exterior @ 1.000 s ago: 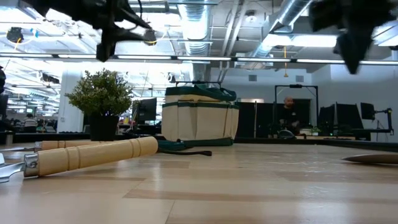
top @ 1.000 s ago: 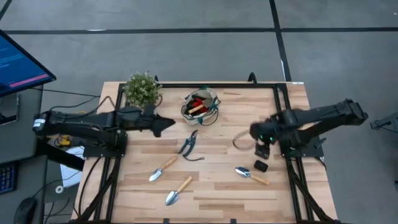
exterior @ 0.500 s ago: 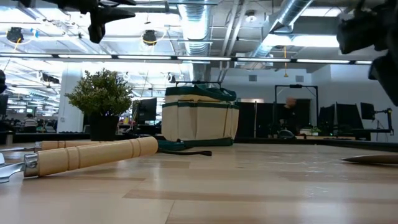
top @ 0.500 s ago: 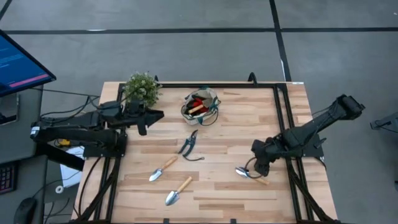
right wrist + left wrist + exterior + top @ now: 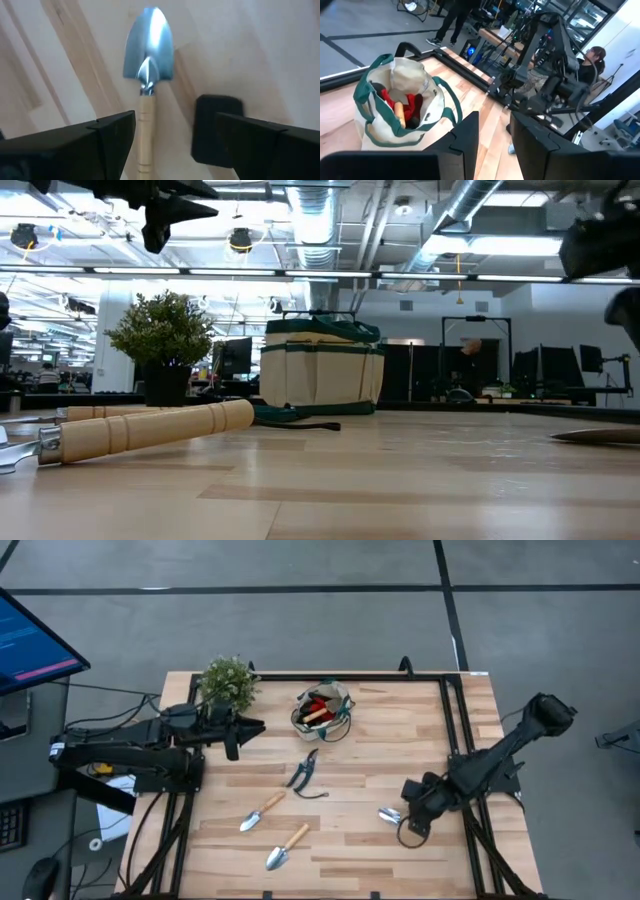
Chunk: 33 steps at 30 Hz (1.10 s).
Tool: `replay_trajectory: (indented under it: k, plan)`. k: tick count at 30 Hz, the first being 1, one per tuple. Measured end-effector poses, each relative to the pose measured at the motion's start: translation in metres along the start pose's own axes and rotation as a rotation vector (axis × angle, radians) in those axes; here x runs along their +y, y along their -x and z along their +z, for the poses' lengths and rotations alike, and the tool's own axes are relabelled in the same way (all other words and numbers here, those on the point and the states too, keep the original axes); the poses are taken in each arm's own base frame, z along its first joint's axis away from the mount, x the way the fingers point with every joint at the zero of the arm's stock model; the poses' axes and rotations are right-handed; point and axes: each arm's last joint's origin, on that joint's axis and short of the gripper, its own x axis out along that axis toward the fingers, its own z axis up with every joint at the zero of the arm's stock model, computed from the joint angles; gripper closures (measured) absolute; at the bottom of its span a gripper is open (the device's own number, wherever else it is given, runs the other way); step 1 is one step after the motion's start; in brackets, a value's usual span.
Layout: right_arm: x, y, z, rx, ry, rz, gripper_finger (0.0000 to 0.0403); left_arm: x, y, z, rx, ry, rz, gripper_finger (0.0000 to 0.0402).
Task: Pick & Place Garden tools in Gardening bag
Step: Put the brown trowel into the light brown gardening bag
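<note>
The gardening bag [image 5: 322, 711] sat toward the far side of the wooden table [image 5: 370, 740], its mouth open, with the red gloves [image 5: 318, 705] and one wooden handle [image 5: 400, 114] showing inside it; the bushy plant [image 5: 227, 682] stood to its left, a little apart. From the low view the bag [image 5: 322, 366] stood upright beside the plant [image 5: 164, 345]. Nearer the middle of the table lay the dark-handled pruning shears [image 5: 304, 773], and nearer still, toward the left, two trowels lay on the boards: one [image 5: 262, 811] just beyond the other [image 5: 285, 847], both with their silver heads pointing to the near left. The right gripper [image 5: 412, 817] was down low over the near right part of the table, at a third trowel [image 5: 390, 814] whose silver blade peeked out to its left. Its wrist view showed the fingers [image 5: 95, 137] spread apart, one either side of the trowel's wooden handle [image 5: 145, 135] without closing on it, the silver blade [image 5: 149, 50] pointing away, and a small black block [image 5: 217, 129] lying just beside the handle. The left gripper [image 5: 236, 732] hung above the table's far left, close to the plant, its fingers [image 5: 468, 140] parted and holding nothing, pointed toward the bag [image 5: 400, 107].
</note>
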Motion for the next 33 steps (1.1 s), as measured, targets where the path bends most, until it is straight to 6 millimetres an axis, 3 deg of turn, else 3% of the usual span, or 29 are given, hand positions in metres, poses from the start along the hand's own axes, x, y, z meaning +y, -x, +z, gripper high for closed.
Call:
replay_trajectory:
  k: [12, 18, 21, 28, 33]
  plan:
    - [0.025, -0.05, -0.005, 0.078, 0.044, -0.002, 0.0143, 0.0, 0.0, 0.0, 0.0, -0.056, -0.001, 0.029]
    - [0.025, -0.059, -0.006, 0.092, -0.002, -0.045, 0.0153, 0.0, 0.0, 0.0, -0.001, -0.064, 0.003, 0.029]
    - [0.024, -0.06, -0.006, 0.091, -0.011, -0.068, 0.0194, 0.0, 0.0, 0.0, -0.001, -0.064, 0.003, 0.029]
    - [0.019, -0.061, -0.007, 0.09, -0.033, -0.117, 0.0348, 0.0, 0.0, 0.0, -0.001, -0.064, 0.002, 0.029]
    - [0.021, -0.06, -0.005, 0.089, -0.041, -0.114, 0.0351, 0.0, 0.0, 0.0, -0.001, -0.079, 0.003, 0.029]
